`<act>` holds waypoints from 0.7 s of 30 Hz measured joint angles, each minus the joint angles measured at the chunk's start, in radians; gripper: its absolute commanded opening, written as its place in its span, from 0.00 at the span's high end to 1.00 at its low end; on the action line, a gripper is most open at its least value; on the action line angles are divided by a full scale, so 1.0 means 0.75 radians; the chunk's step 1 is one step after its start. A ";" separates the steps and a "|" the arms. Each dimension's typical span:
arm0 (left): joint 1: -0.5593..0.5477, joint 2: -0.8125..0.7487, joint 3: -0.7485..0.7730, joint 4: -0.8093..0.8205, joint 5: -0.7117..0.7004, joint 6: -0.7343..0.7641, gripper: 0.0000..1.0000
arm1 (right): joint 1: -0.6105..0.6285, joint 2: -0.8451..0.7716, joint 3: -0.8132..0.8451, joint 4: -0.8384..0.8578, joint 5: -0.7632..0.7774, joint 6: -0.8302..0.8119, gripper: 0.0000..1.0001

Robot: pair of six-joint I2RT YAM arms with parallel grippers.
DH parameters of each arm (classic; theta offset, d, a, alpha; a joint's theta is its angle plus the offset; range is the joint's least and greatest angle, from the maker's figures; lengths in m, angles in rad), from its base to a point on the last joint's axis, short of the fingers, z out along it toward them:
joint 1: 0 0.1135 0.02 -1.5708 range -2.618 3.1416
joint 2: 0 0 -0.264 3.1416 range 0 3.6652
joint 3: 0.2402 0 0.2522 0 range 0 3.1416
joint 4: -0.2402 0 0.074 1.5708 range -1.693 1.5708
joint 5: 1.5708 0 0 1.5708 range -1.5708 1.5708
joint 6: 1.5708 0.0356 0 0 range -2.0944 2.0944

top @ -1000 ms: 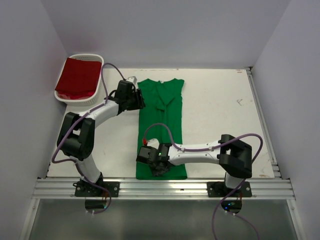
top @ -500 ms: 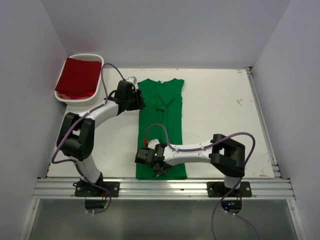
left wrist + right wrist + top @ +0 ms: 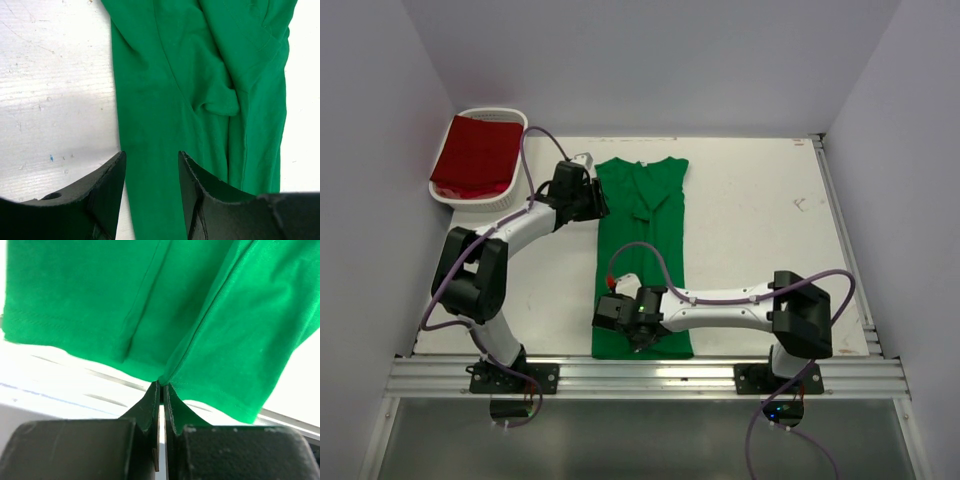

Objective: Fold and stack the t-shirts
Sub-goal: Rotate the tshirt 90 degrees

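The green t-shirt [image 3: 645, 250] lies folded into a long strip down the middle of the table. My left gripper [image 3: 601, 205] is open at the strip's far left edge. In the left wrist view [image 3: 150, 160] its fingers [image 3: 107, 185] straddle the cloth's left edge [image 3: 150, 100] without closing on it. My right gripper [image 3: 641, 336] is shut on the near hem. In the right wrist view [image 3: 162, 385] the pinched hem of the green shirt [image 3: 165, 305] hangs a little above the table. The dark red t-shirt [image 3: 475, 155] lies in the white basket [image 3: 470, 203] at the far left.
A metal rail [image 3: 650, 375] runs along the table's near edge, and another rail [image 3: 845, 240] runs down the right side. White walls close in the left, back and right. Purple cables loop over both arms.
The right arm's elbow swung left, then back right, while its gripper closed on the near hem. The left arm has barely moved.
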 measured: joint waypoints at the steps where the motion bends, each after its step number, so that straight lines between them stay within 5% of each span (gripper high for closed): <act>1: 0.000 0.000 0.000 0.000 0.000 0.000 0.51 | 0.002 -0.015 0.004 -0.005 0.000 -0.002 1.00; 12: 0.000 0.000 0.001 0.000 0.001 0.000 0.51 | 0.033 -0.054 0.043 -0.049 -0.027 -0.027 0.98; 13: 0.000 0.000 0.001 0.000 0.001 0.000 0.51 | 0.038 -0.054 0.048 -0.056 -0.031 -0.028 0.87; 14: 0.000 0.000 0.001 0.000 0.001 -0.001 0.49 | 0.041 -0.054 0.051 -0.059 -0.038 -0.027 0.64; 18: 0.000 0.000 0.001 0.000 0.003 0.000 0.44 | 0.055 -0.055 0.065 -0.090 -0.043 -0.032 0.29; 21: 0.000 0.000 0.004 0.004 0.013 0.001 0.40 | 0.054 -0.071 0.086 -0.123 0.023 -0.033 0.22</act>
